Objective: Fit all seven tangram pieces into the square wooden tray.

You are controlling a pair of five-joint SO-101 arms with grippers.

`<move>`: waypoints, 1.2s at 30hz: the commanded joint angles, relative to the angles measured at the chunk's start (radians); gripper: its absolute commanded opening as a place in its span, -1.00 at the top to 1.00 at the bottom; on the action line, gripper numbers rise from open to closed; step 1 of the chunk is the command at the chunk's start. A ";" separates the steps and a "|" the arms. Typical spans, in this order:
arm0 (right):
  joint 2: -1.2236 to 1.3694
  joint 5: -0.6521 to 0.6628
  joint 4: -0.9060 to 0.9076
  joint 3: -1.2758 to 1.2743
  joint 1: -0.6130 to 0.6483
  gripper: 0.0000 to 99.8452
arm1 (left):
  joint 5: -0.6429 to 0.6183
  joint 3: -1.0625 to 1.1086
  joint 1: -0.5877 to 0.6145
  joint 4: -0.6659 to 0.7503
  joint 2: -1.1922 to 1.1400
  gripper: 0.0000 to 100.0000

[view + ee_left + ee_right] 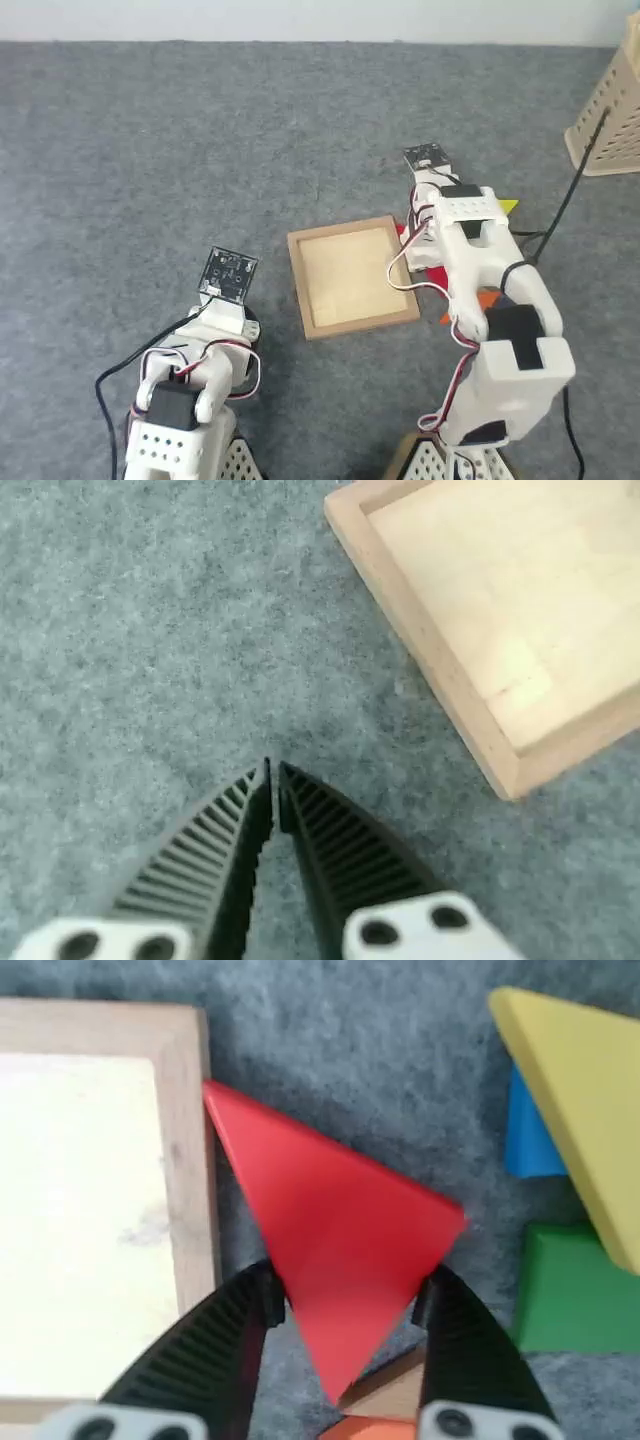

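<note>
The square wooden tray (300,285) lies in the middle of the grey carpet with nothing in it; the left wrist view has its rim (430,660) and the right wrist view its edge (185,1160). My right gripper (348,1295) is shut on the red triangle (330,1230), one finger on each slanted side, right beside the tray's right rim. A yellow triangle (580,1090), a blue piece (530,1140), a green piece (575,1290) and an orange piece (370,1428) lie close by. My left gripper (272,770) is shut on nothing, over carpet off the tray's left corner.
In the high view the yellow tip (508,207) and orange bits (487,298) peek out from under the right arm. A beige perforated stand (612,110) is at the far right, with a black cable (560,215) running past it. Open carpet lies left of the tray.
</note>
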State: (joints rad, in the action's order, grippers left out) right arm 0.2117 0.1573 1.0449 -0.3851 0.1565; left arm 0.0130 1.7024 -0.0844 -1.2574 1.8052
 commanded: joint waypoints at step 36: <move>0.119 0.302 -0.042 0.155 0.012 0.72 | -0.009 -0.018 0.006 -0.006 0.020 0.98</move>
State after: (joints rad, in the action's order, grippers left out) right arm 0.3360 0.4503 0.9774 -0.2624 0.1565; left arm 0.0130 1.7024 -0.0844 -1.2574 1.8052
